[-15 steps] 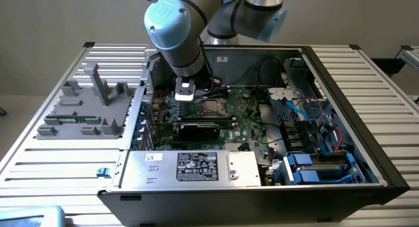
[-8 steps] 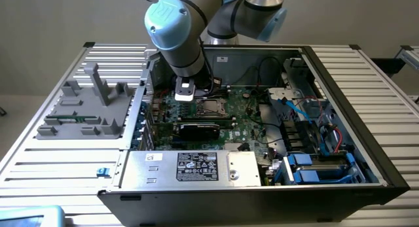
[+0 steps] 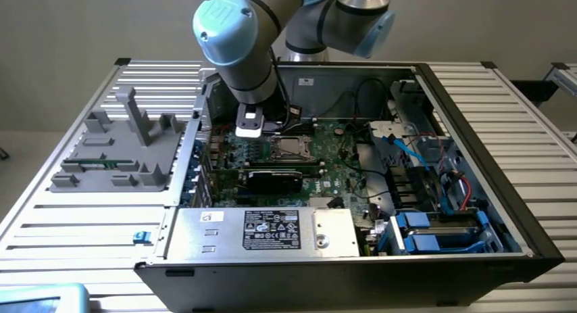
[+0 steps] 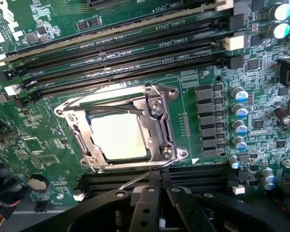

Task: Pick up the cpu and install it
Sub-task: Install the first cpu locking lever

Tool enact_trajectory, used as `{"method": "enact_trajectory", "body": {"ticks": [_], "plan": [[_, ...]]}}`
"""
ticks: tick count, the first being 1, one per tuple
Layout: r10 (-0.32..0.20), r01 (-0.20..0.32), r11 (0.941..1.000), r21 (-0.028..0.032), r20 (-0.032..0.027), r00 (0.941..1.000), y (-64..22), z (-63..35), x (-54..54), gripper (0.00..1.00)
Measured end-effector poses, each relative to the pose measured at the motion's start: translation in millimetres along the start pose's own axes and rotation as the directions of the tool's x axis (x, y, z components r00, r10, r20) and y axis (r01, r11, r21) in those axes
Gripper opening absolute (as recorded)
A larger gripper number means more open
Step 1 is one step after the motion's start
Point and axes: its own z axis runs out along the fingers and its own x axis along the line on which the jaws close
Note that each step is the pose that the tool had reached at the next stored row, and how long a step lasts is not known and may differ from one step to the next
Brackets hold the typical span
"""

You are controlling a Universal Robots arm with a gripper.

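cpu [image 4: 118, 137] lies flat inside the socket frame [image 4: 160, 128], looks seated. Gripper [image 4: 162, 193] is pressed together, pinching nothing, just beside the socket frame over the thin lever wire [image 4: 135, 182]. Best done: tips off the chip, square to the socket frame, light force.

Soft, even light from above brightens the ribbed bench [image 3: 532, 144] and glares pale off the metal top of the cpu [image 4: 118, 137], while the computer case [image 3: 342, 282] front wall and inner corners lie in shadow.

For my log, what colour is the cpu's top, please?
The cpu is pale silver-grey, clearest in wrist view.
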Motion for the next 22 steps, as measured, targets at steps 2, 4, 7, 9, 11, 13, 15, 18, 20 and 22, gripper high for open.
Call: {"method": "enact_trajectory", "body": {"ticks": [2,4,7,9,11,13,15,18,20,22], "plan": [[0.0,0.0,1.0,0.0001,0.0,1.0,-0.2,-1.1,-1.7,0.11],[0.0,0.0,1.0,0.0002,0.0,1.0,-1.0,-1.1,-2.8,0.11],[0.0,0.0,1.0,0.0001,-0.0001,1.0,-2.4,-0.6,-3.8,0.11],[0.0,0.0,1.0,0.0001,0.0001,1.0,-2.4,-0.6,-3.8,0.11],[0.0,0.0,1.0,0.0,0.0,1.0,-2.4,-0.6,-3.9,0.11],[0.001,-0.001,1.0,0.0007,-0.0002,1.0,-2.5,-0.6,-3.9,0.11],[0.003,-0.003,1.0,0.0021,-0.0004,1.0,-2.4,-0.7,-4.0,0.11],[0.008,-0.008,1.0,0.0028,-0.0028,1.0,-2.1,-0.7,-3.8,0.11],[0.013,-0.013,0.9999,0.0033,-0.0048,0.9999,-2.0,-0.8,-3.8,0.11],[0.017,-0.017,0.9998,0.0047,-0.0064,0.9998,-2.0,-0.8,-3.8,0.11]]}}
